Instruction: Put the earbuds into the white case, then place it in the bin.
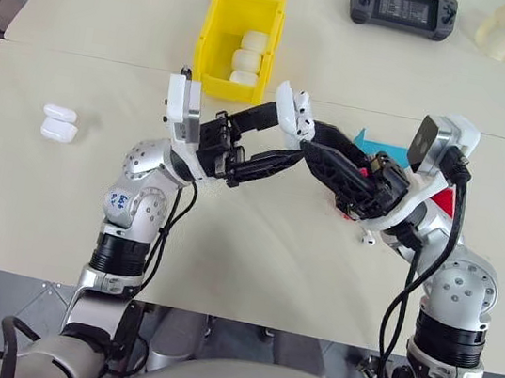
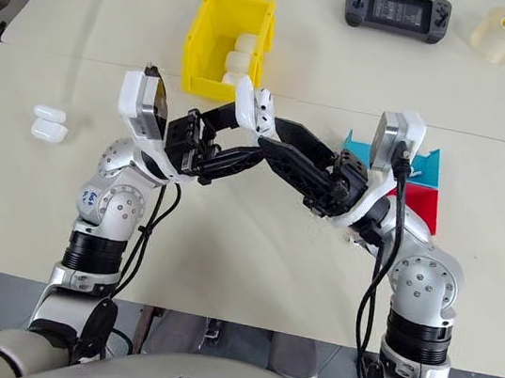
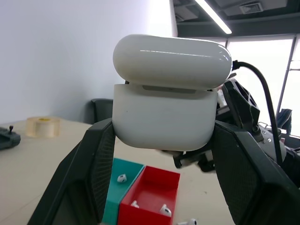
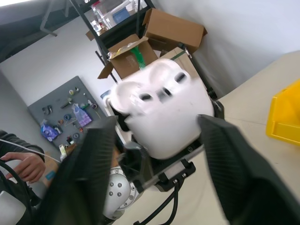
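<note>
White case (image 4: 161, 110), lid open, earbuds (image 4: 165, 82) inside

The lower body of the white case (image 3: 164, 117) is partly covered by the fingers (image 3: 93, 173) of the left gripper (image 1: 282, 151). The teal tray (image 1: 366, 141) and red tray (image 2: 418, 206) are largely hidden behind the right gripper (image 1: 319, 156). The earbuds (image 4: 161, 91) seated in the case are blurred. A person's hand (image 4: 26, 166) is cut off at the frame edge.
</note>
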